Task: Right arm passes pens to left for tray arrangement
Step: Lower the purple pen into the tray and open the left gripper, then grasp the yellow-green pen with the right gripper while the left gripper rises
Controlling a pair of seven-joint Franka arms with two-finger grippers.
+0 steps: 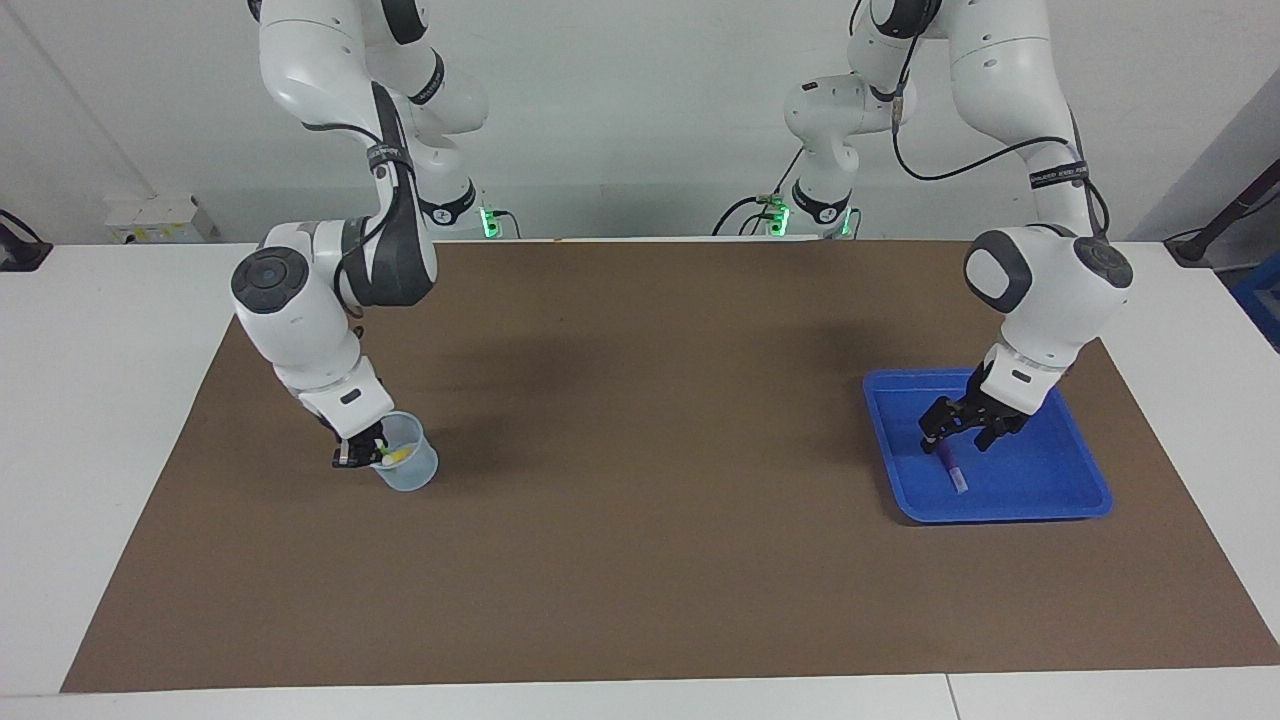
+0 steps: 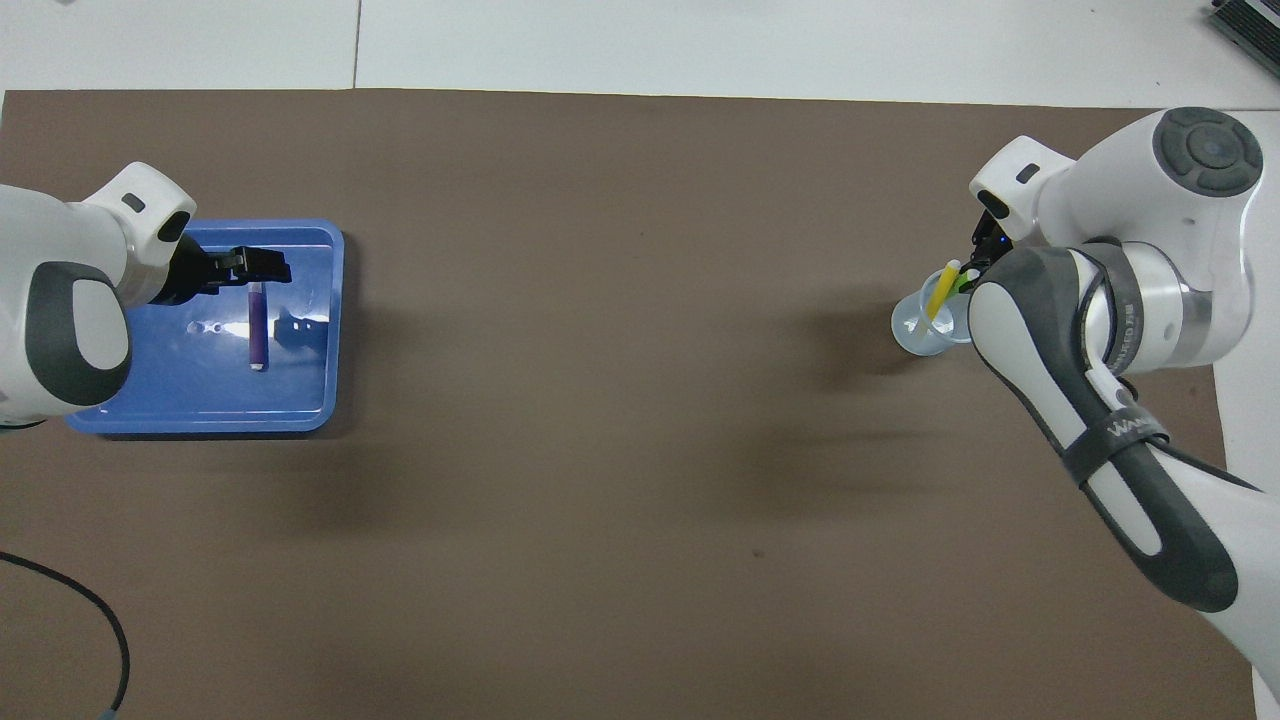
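Note:
A purple pen (image 1: 951, 468) (image 2: 258, 328) lies flat in the blue tray (image 1: 1000, 514) (image 2: 200, 424) at the left arm's end of the table. Just over that pen's end hangs my left gripper (image 1: 957, 437) (image 2: 274, 266), open and holding nothing. At the right arm's end, a yellow pen (image 1: 400, 457) (image 2: 938, 291) and a green pen (image 1: 384, 452) (image 2: 962, 284) stand in a translucent cup (image 1: 411, 473) (image 2: 915, 336). My right gripper (image 1: 362, 458) (image 2: 978, 262) reaches into the cup's rim and is shut on the green pen's upper end. The upper part of that pen shows beside the right forearm from overhead.
A brown mat (image 1: 640, 500) covers most of the white table. A black cable (image 2: 100, 620) loops over the mat's corner near the left arm's base. Nothing else stands between the cup and the tray.

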